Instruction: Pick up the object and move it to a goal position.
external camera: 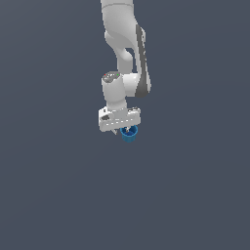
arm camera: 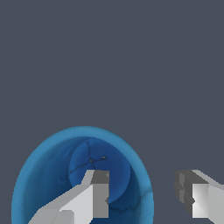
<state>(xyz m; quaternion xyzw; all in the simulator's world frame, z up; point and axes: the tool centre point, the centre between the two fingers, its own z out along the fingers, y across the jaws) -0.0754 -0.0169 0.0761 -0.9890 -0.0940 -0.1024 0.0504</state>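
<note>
Seen from the exterior view: a white arm point(external camera: 128, 53) reaching down over a plain grey floor point(external camera: 53, 195), gripper point(external camera: 128, 130) poised at the cup point(external camera: 129, 134). Small, blue, hollow side up, sitting directly under the gripper's palm and slightly toward the exterior view's right of it. Upright, long axis vertical and in line with the approach.

Seen from the wrist view: cup point(arm camera: 48, 175) open-mouthed below the camera, one finger point(arm camera: 94, 197) dipping over its hollow, the other finger point(arm camera: 197, 197) outside the rim, near wall caught in the gap between them. Jaws apart, nothing gripped so far. Whether the inner finger touches the wall, impossible to tell.

Probably the moment before the close: wall straddled, cup offset to the inner finger's side, so a pinch on one side of the rim rather than around the whole body. No goal marker visible in either view.
</note>
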